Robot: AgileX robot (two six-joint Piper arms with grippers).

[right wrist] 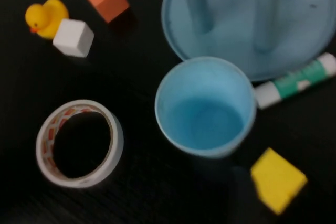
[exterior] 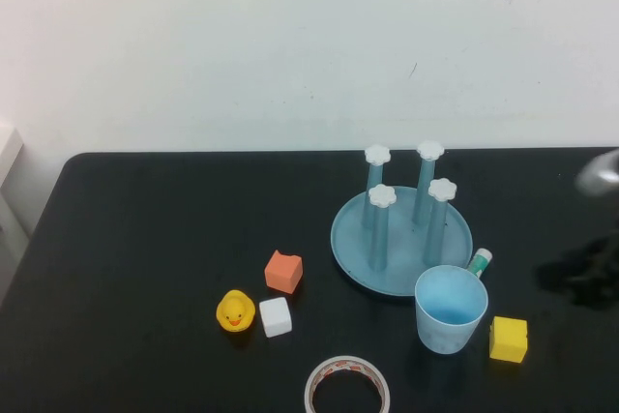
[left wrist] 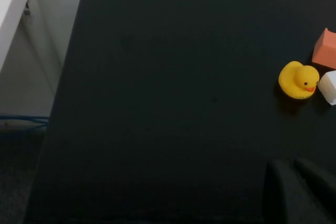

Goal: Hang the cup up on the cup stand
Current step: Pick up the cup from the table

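The light blue cup point(exterior: 450, 309) stands upright, mouth up, on the black table just in front of the cup stand point(exterior: 352, 239). The stand is a round blue dish with four upright posts with white flower caps point(exterior: 383, 196). The right wrist view looks down into the cup point(right wrist: 205, 109), with the stand's dish point(right wrist: 294, 45) behind it. My right gripper point(exterior: 582, 274) is a dark blur at the table's right edge, to the right of the cup and apart from it. My left gripper point(left wrist: 287, 165) is shut and empty, held high and well back from the toys, out of the high view.
An orange block point(exterior: 283, 271), a white cube point(exterior: 276, 316) and a yellow duck point(exterior: 235, 311) lie left of the stand. A tape roll point(exterior: 347, 386) lies at the front edge. A yellow block point(exterior: 509, 339) and a glue stick point(exterior: 481, 260) lie by the cup.
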